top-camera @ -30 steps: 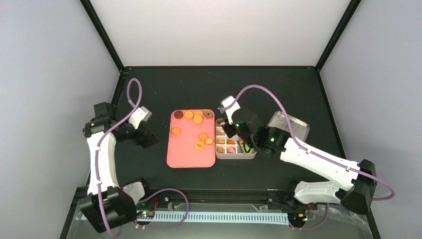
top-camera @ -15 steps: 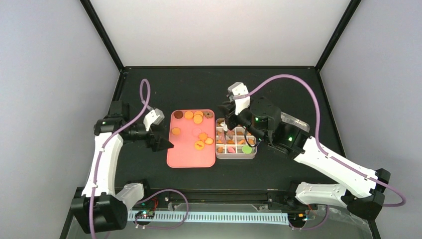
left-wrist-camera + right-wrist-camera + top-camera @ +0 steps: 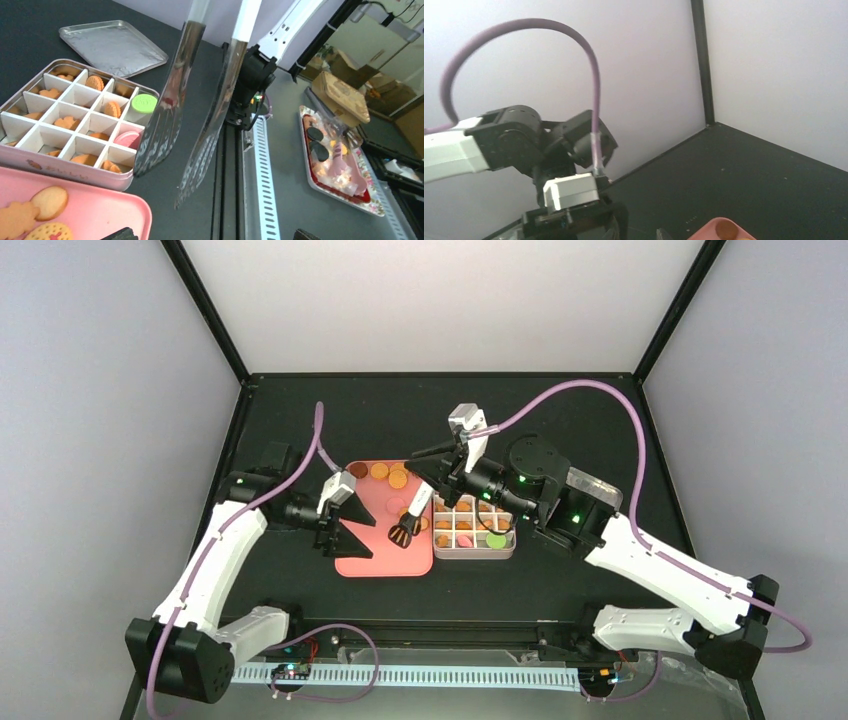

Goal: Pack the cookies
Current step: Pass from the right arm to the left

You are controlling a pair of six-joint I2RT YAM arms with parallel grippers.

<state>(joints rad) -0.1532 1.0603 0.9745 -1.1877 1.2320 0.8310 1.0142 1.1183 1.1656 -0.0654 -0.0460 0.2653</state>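
Over the pink tray (image 3: 372,560), right tool (image 3: 435,475), apparently clamped on the metal tongs (image 3: 404,530), has swung them empty from the divided tin (image 3: 476,553) back to the loose cookies (image 3: 397,479); left tool (image 3: 347,518), spread open, has moved alongside: likely to grip the tongs' end next.

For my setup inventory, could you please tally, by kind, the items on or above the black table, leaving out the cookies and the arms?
pink tray: 1
divided box: 1
metal lid: 1
tongs: 1
Total: 4
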